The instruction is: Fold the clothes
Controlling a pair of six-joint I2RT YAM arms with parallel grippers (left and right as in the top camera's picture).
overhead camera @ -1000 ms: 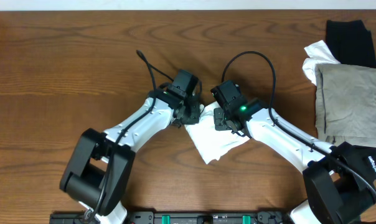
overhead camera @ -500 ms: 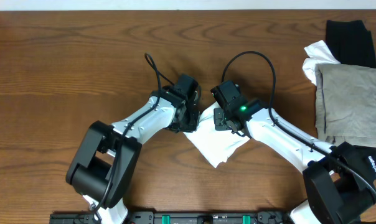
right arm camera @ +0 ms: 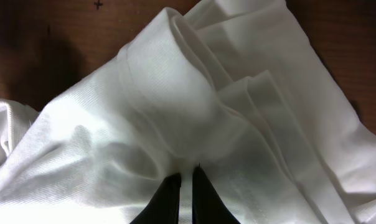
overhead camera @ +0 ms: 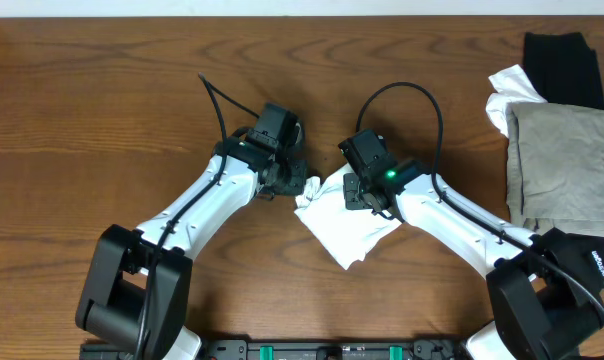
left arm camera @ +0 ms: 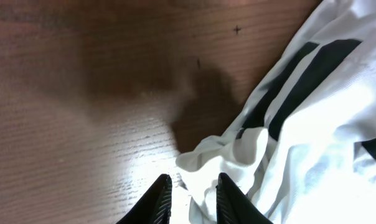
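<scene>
Two grippers: the left hovers by and the right sits on the white T-shirt (overhead camera: pixel 350 228), which lies bunched on the table (overhead camera: pixel 102 90) between the arms.
Left gripper (left arm camera: pixel 193 182): at the T-shirt's left edge. Its jaws are part open, and as far as the wrist view shows they hover over a rolled bit of hem, not yet gripping it.
Striped print (left arm camera: pixel 300 74): black bars just right of the rolled hem, on the T-shirt's upper layer.
T-shirt shape: a crumpled wedge several layers deep, not yet spread flat.
Right gripper (right arm camera: pixel 185 176): on the T-shirt's upper right part. Its jaws are all but closed on a ridge of folded cloth.
Other garments: a grey-beige one (overhead camera: pixel 562 160) and a black one (overhead camera: pixel 562 62) lie well to the right of the T-shirt, apart from it.
Step in hand: most likely opening the T-shirt out flat before any fold is made.
How to do it well: once the left jaws have closed on the hem, draw the two grips apart evenly and low over the wood, so the thin cloth goes taut without lifting or twisting.
Risk: a left hold on hem alone may slip. The right pinch probably takes several layers, so it could drag a fold along rather than open it.
</scene>
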